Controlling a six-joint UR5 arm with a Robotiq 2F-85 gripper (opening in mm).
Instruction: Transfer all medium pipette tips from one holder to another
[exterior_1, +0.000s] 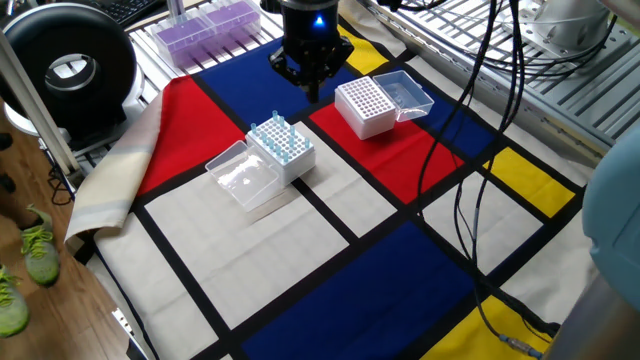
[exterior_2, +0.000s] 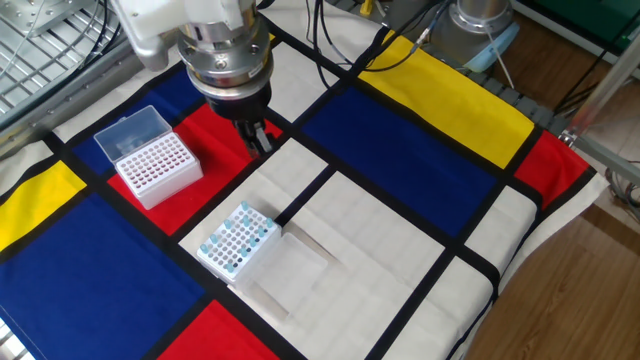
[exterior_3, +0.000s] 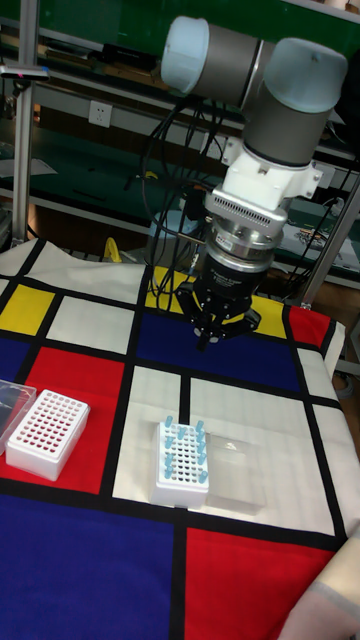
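The medium pipette tips (exterior_1: 273, 133) (exterior_2: 240, 234) (exterior_3: 184, 442), with light-blue tops, stand in a white rack (exterior_1: 290, 158) (exterior_2: 218, 258) (exterior_3: 182, 484) whose clear lid lies open beside it. A second white rack (exterior_1: 365, 108) (exterior_2: 152, 172) (exterior_3: 45, 432), with dark holes and an open lid, sits on the red patch. My gripper (exterior_1: 312, 92) (exterior_2: 259, 140) (exterior_3: 206, 340) hangs above the cloth between the two racks, behind the tip rack. Its fingers point down and stand together. I see no tip between them.
A purple-tinted rack (exterior_1: 210, 25) stands on the metal shelf at the back. A black round device (exterior_1: 70, 70) sits at the left, off the cloth. Cables (exterior_1: 500, 120) hang over the right side. The cloth edge (exterior_1: 110, 180) drops off at the left.
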